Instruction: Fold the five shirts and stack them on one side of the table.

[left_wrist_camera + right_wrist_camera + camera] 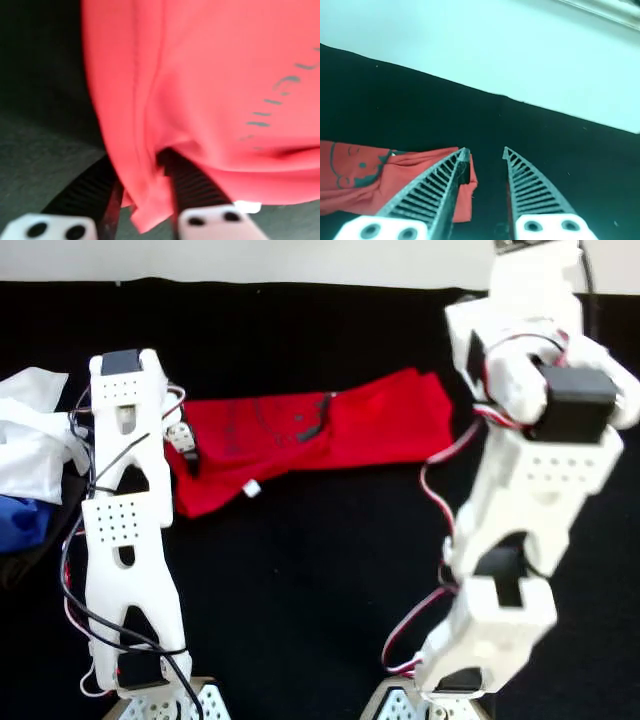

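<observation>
Red shirt point(330, 430) lies lengthwise across mid surface point(300, 580). Your left jaws pinch its left hem, likely to pull fold over. Your right jaws spread, empty, raised above shirt's right end, probably awaiting other corner. White shirt point(30, 440), blue shirt point(20, 522) heaped at left edge.

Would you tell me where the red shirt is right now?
The red shirt lies mid-table in the high view, one corner pinched by the left gripper.

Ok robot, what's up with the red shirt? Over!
Left gripper shut on edge of red cloth shirt. Right gripper open, near its other end. Shirt lies on black table. White and blue clothes heaped aside, not blocking.
</observation>
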Available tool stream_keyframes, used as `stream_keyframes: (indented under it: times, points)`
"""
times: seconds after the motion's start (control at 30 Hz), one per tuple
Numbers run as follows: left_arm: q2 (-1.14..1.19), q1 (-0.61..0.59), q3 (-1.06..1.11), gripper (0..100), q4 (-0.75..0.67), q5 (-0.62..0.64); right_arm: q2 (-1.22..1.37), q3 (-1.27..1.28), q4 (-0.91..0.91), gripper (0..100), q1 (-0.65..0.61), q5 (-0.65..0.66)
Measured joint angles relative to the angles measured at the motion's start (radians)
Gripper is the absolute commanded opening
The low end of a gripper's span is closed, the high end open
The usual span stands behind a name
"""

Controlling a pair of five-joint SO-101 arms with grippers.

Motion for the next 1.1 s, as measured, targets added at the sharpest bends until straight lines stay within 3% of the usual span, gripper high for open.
stream_keyframes:
  times: [0.3,0.37,0.47,0.67,0.87,1.1]
  points:
    - [0.006,-0.098,-0.103,1,-0.008,-0.137,-0.459,0.695,0.0,8.5,0.035,0.0]
    - [0.006,-0.101,-0.104,1,-0.008,-0.163,-0.539,0.896,-0.041,0.6,0.044,0.0]
    - [-0.026,-0.072,-0.078,1,-0.012,-0.172,-0.618,1.211,-0.175,0.5,0.074,0.0]
    - [-0.293,0.086,0.083,1,-0.012,-0.175,-0.692,1.823,-0.542,0.5,0.129,0.0]
    - [-0.456,0.334,0.107,1,-0.02,-0.175,-0.792,2.219,-0.799,0.5,0.302,0.0]
    - [-0.459,0.565,0.101,9,-0.23,-0.173,-0.985,2.545,-0.91,0.5,0.408,0.0]
